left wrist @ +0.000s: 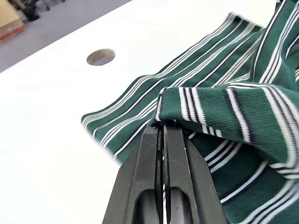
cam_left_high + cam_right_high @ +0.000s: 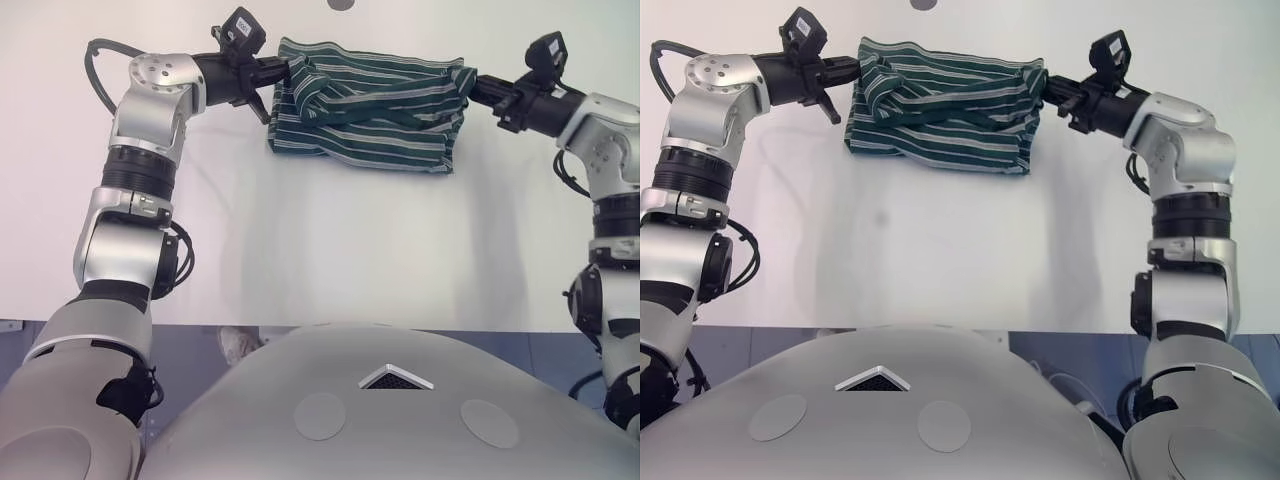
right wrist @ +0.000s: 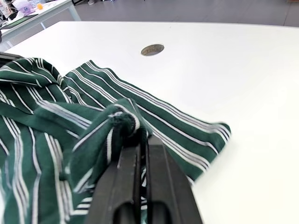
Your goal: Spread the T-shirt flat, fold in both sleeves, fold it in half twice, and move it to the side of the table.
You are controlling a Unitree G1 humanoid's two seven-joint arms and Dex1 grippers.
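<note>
A dark green T-shirt (image 2: 370, 105) with white and navy stripes is stretched between my two grippers at the far side of the white table (image 2: 330, 240). It is bunched and folded over, its lower part resting on the table. My left gripper (image 2: 283, 70) is shut on the shirt's left end, with the cloth (image 1: 205, 107) pinched between the black fingers (image 1: 175, 154). My right gripper (image 2: 474, 84) is shut on the right end, where a wad of fabric (image 3: 119, 119) sits at its fingertips.
A round cable hole (image 2: 341, 4) lies in the table just beyond the shirt, seen also as a hole (image 1: 101, 57) in the left wrist view. The table's near edge (image 2: 300, 325) runs in front of me. Floor and furniture lie beyond the far edge.
</note>
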